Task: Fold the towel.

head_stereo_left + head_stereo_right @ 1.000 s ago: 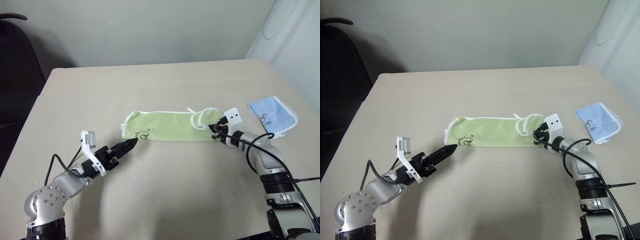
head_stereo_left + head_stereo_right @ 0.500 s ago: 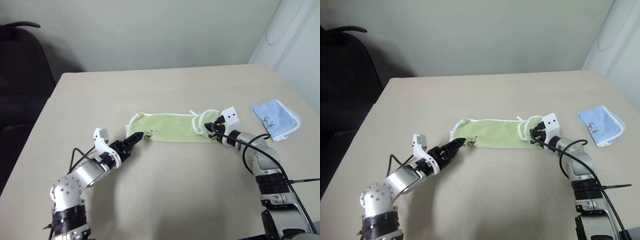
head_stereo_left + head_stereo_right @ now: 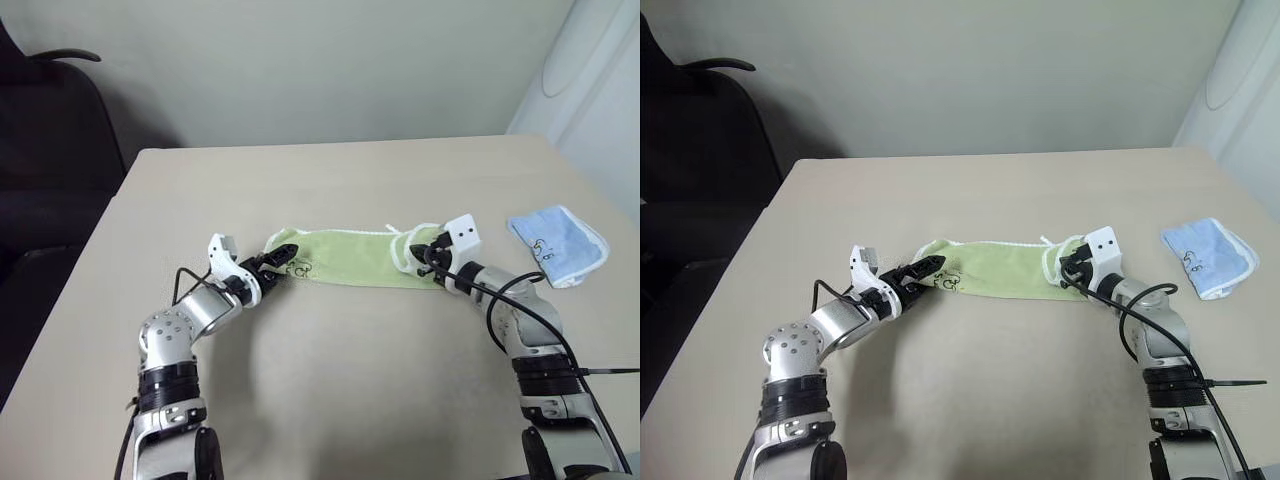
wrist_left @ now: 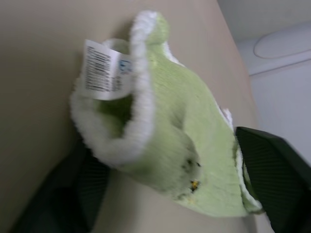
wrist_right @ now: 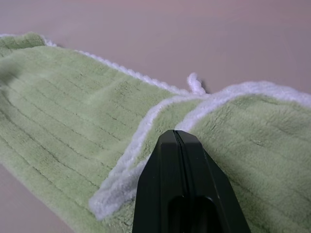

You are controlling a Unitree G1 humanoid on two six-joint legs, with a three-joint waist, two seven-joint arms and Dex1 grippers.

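Here's the light green terry cloth towel with white stitched edging (image 3: 345, 257), lying as a long narrow band across the middle of the beige table top (image 3: 330, 190), just below centre frame in the head views. At its left end, the left gripper (image 3: 284, 262) has its two black fingers spread either side of the towel's corner; the left wrist view shows the bunched green corner sitting between the fingers (image 4: 277, 179), with a small white barcode label (image 4: 103, 71) poking up from the fold. The fingers are apart and not pressed in, so no firm hold to call there. Over at the right end, the right gripper (image 3: 424, 255) is clamped tight, and the right wrist view puts its closed black tip (image 5: 181, 182) right on the white-edged corner layers, resting on top of the cloth. At the far right of the frame, well apart, sits a small crumpled light blue cloth with white edging (image 3: 556, 243).
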